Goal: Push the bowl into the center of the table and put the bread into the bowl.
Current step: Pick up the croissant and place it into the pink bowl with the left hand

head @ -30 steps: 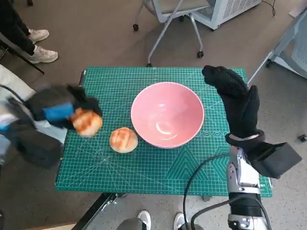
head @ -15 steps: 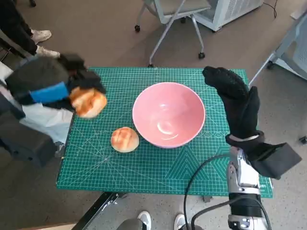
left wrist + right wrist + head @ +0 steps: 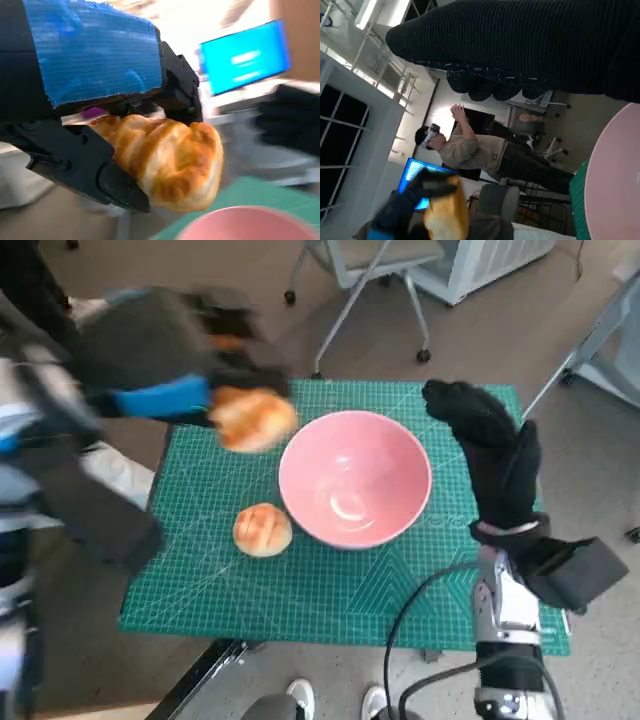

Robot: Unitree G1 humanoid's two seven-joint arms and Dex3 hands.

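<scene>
Fingers of left hand [image 3: 165,360] grip a bread roll [image 3: 252,418], lifted above the surface, just left of the pink bowl [image 3: 354,478] rim. Right hand [image 3: 490,450] empty, fingers spread, upright just beside the bowl's right side. Bowl sits about mid-surface on the green mat [image 3: 330,585]. Second roll [image 3: 262,529] lies on the mat near-left of the bowl, untouched. Step looks like carrying bread to bowl; next move calls for shifting right over the bowl, then releasing.
</scene>
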